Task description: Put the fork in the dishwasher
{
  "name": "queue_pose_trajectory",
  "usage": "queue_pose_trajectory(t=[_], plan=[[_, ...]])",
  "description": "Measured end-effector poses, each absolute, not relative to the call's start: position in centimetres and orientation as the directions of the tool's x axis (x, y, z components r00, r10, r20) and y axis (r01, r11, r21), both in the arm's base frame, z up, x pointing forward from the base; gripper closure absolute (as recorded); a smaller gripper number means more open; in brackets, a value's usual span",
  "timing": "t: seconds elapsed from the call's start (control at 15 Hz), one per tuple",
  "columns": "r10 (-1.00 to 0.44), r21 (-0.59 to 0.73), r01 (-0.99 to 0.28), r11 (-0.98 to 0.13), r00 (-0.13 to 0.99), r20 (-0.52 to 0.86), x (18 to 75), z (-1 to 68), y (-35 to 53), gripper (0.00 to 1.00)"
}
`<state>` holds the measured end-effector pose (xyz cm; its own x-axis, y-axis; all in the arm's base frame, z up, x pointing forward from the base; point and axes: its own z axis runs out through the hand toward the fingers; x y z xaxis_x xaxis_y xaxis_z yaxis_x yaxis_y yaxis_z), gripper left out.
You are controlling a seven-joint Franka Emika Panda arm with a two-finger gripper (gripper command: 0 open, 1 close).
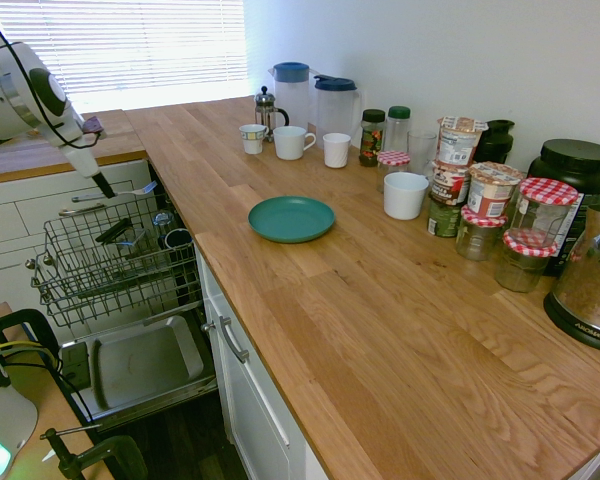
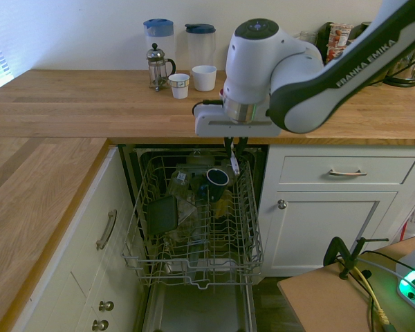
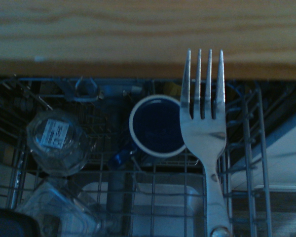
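Observation:
My gripper [image 1: 104, 184] hangs over the back of the pulled-out rack and is shut on the fork [image 1: 137, 190], a slim silver utensil. From the other side the gripper [image 2: 235, 146] points down just under the counter edge, the fork [image 2: 233, 163] sticking out below it. In the wrist view the fork [image 3: 205, 133] has its tines toward the wooden counter edge, beside a blue mug [image 3: 158, 126]. The dishwasher [image 1: 145, 362] stands open, its steel-lined door down and its grey wire rack [image 2: 194, 266] drawn out.
The rack holds the blue mug [image 2: 218, 178], clear glass jars [image 3: 56, 140] and a dark container [image 2: 162, 214]. On the wooden counter are a teal plate [image 1: 291, 218], cups, pitchers, a French press and jars. White drawers [image 2: 346, 173] flank the dishwasher.

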<state>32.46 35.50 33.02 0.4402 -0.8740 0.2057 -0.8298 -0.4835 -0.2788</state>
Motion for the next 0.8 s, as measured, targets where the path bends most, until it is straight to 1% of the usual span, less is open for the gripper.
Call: queue_pose_trajectory(t=[0.2,0.47,0.6,0.8], plan=[[-0.868,-0.274,-0.825,-0.494,0.452,0.205,28.7,30.5,36.9,1.0],[-0.86,-0.237,-0.828,-0.509,0.48,0.17,27.5,24.4,37.1,1.0],[-0.858,-0.223,-0.829,-0.512,0.486,0.164,28.0,21.7,36.9,1.0],[-0.852,-0.22,-0.823,-0.523,0.496,0.167,30.2,18.3,36.8,1.0]])
